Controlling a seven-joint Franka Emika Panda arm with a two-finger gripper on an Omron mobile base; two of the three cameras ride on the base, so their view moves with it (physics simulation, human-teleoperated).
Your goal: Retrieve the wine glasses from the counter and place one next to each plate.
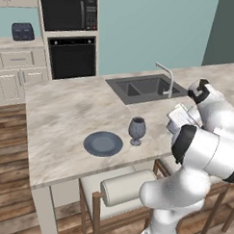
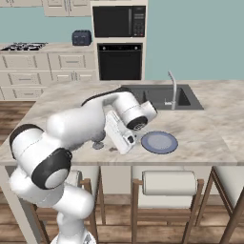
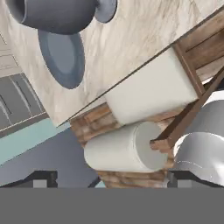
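Near the front edge of the marble worktop [image 1: 61, 111], one wine glass [image 1: 136, 130] stood upright just beside a grey-blue plate [image 1: 103, 143], apart from it, on the side nearer the dark sink [image 1: 144, 87]. Seen again from the hand camera: bowl of the same glass [image 3: 57, 15] close at the top, plate [image 3: 61, 57] behind it. A second plate [image 2: 159, 142] lay further along the same front edge, with no glass visible beside it. A round foot, possibly that of the first glass, showed past the forearm in the right base view; not confirmed.

Gripper [image 3: 109, 179] found released, fingertips [image 3: 43, 178] spread wide with nothing between them, pointed partly down over the worktop edge toward the cushioned stools [image 3: 148, 92] below. Not touching the glass.

Judged: placement of the first glass complete, gripper let go and clear; roughly half the task done. Second glass not located in these views; cream cabinets with toaster [image 1: 23, 31] and built-in oven [image 1: 72, 56] noted at the far wall, no stemware discernible there.

Next move judged to call for lifting the hand clear without clipping the standing glass, then driving to the counter for the remaining glass. Risk noted: forearm close to the placed glass, a careless swing could topple it.
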